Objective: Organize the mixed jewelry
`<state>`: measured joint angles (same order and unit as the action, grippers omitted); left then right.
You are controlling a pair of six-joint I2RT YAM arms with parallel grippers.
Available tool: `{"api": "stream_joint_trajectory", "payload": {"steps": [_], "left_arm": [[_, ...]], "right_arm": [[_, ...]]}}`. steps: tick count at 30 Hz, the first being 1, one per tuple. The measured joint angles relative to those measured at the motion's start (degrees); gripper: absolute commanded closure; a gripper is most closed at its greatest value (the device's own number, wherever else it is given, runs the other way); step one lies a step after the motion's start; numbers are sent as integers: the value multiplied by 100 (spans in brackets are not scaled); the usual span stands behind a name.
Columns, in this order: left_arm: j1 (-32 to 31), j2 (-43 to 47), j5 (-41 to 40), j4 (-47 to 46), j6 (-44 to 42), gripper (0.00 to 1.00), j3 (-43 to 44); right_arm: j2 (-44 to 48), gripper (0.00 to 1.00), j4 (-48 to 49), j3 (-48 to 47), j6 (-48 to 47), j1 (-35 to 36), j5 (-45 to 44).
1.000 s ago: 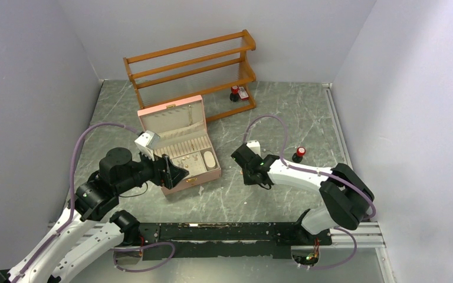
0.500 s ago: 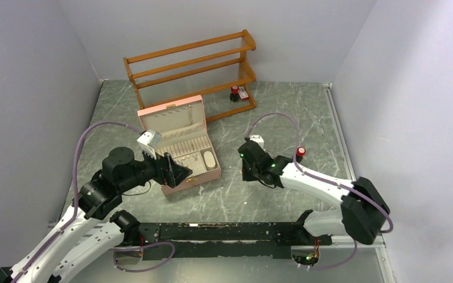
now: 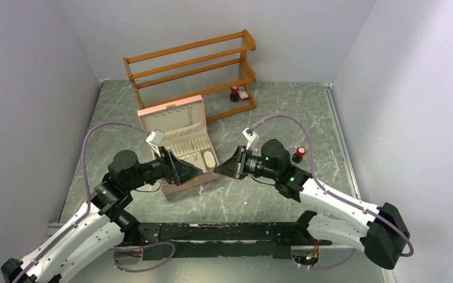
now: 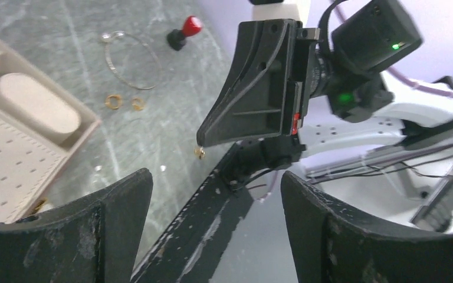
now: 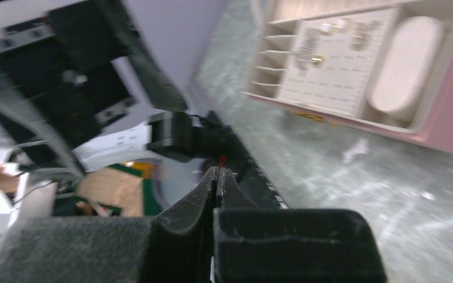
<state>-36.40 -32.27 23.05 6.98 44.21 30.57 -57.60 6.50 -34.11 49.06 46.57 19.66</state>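
Observation:
Mixed jewelry lies in two places: small gold pieces (image 5: 315,59) on the pegged pad of the open pink box (image 3: 180,147), and two gold rings (image 4: 113,101) and a thin silver hoop (image 4: 131,54) loose on the table. My right gripper (image 3: 218,169) is shut, with a tiny gold earring (image 4: 200,152) hanging at its tip; in its own view the tips (image 5: 218,171) are pressed together. My left gripper (image 3: 193,170) is open and empty, its jaws wide apart (image 4: 215,177), facing the right gripper's tip just in front of the box.
A wooden rack (image 3: 191,65) stands at the back with a red-capped bottle (image 3: 234,92) beside it. Another red-capped bottle (image 3: 298,154) stands behind my right arm. The black base rail (image 3: 224,231) runs along the near edge.
My right gripper has lifted off the table and swung left to face the left gripper. My left gripper has moved slightly right along the box front.

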Motion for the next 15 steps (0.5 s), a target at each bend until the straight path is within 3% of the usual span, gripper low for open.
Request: {"api": "stream_joint_trajectory", "payload": {"steps": [7,15], "left_arm": [[0,-291,623,-1272,920,33,-225],[-2,-542,1108,-2411,1561,41,-435]], "right_arm": [[13,100,1873,247,1045,7,933],[-15,100,2511,155,1456,7,1246]]}}
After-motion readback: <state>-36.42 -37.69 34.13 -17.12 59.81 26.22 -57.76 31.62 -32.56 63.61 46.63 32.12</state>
